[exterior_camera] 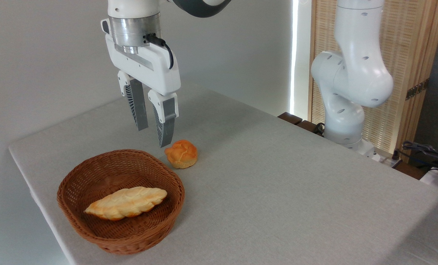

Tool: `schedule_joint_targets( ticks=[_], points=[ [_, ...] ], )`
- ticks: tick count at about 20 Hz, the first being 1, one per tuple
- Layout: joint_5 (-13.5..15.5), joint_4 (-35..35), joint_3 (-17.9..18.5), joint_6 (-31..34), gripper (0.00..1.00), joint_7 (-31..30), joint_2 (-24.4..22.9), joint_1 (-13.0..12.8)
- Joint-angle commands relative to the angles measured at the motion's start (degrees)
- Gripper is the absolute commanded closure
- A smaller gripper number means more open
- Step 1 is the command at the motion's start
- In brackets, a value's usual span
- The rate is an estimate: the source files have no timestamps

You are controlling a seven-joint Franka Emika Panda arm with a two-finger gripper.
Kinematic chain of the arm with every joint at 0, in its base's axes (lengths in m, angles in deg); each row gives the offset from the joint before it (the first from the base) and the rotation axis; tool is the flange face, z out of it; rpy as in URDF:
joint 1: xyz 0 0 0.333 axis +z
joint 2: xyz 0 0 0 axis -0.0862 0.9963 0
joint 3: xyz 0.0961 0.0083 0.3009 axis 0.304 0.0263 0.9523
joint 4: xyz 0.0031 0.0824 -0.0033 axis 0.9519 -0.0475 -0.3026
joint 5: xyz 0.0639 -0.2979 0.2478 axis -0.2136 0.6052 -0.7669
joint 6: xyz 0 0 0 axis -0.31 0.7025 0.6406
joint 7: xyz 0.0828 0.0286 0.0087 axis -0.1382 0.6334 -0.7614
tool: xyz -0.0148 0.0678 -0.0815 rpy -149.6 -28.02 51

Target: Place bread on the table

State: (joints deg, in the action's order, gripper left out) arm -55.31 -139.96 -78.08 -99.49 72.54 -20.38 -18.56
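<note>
one bread [126, 202] in basket [79, 183] on table [277, 184]; gripper [153, 135] above, fingers parted, empty, near bun [181, 154].

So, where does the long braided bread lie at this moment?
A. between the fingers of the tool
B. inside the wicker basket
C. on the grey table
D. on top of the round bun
B: the bread lies on the floor of the basket, under no grip.
</note>
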Motion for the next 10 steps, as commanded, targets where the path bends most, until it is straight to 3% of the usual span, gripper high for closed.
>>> schedule_joint_targets(
  ticks=[1, 10],
  points=[
    [0.8, 1.1, 0.4, 4.2, 0.00, 0.9, -0.5, -0.4],
    [0.8, 1.1, 0.6, 4.3, 0.00, 1.1, -0.6, -0.4]
  ],
)
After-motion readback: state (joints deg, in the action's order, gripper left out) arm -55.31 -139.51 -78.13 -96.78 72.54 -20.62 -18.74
